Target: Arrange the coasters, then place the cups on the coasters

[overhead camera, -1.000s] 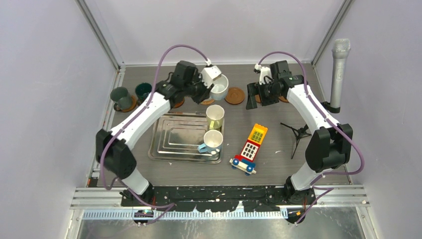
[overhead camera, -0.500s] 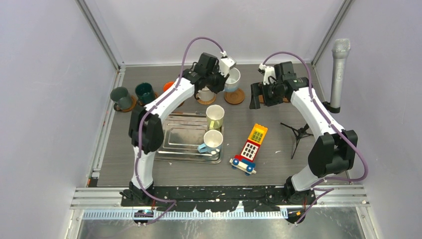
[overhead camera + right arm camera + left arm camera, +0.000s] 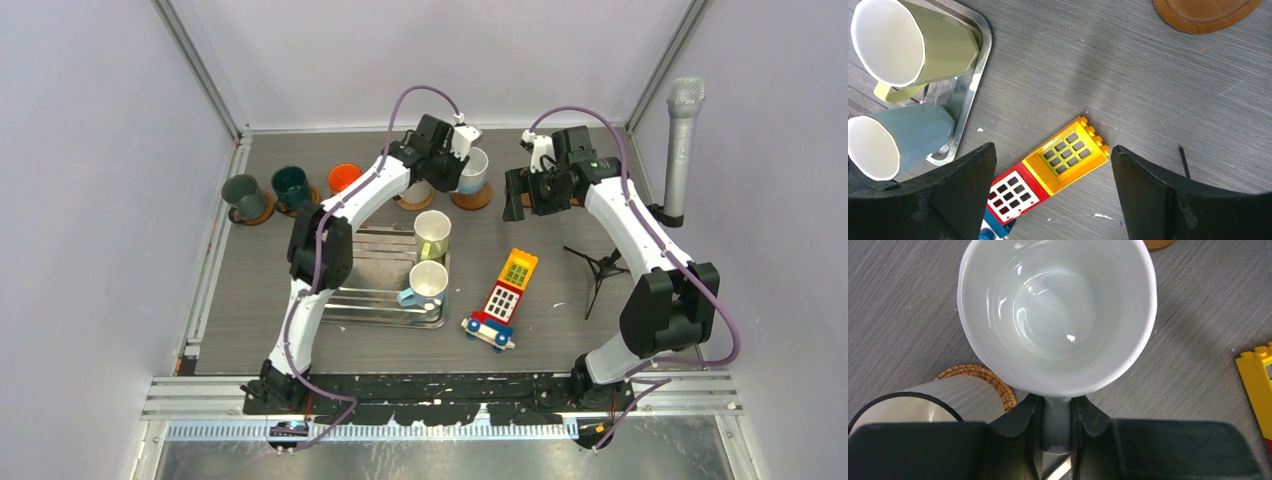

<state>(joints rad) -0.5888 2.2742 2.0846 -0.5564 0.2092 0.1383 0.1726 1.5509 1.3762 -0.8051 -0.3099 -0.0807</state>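
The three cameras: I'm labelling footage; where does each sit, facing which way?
Top external: above and behind the bases, looking down on the table; left arm and right arm show.
Left wrist: looks down past the left fingers, shut on the handle of the white cup.
Right wrist: looks down between the open right fingers at the toy block and tray.
Both wrist views show the toy block.

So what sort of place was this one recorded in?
Probably a lab recording booth, not a home: plain walls on aluminium posts enclose a table, and a microphone stands at the right side.
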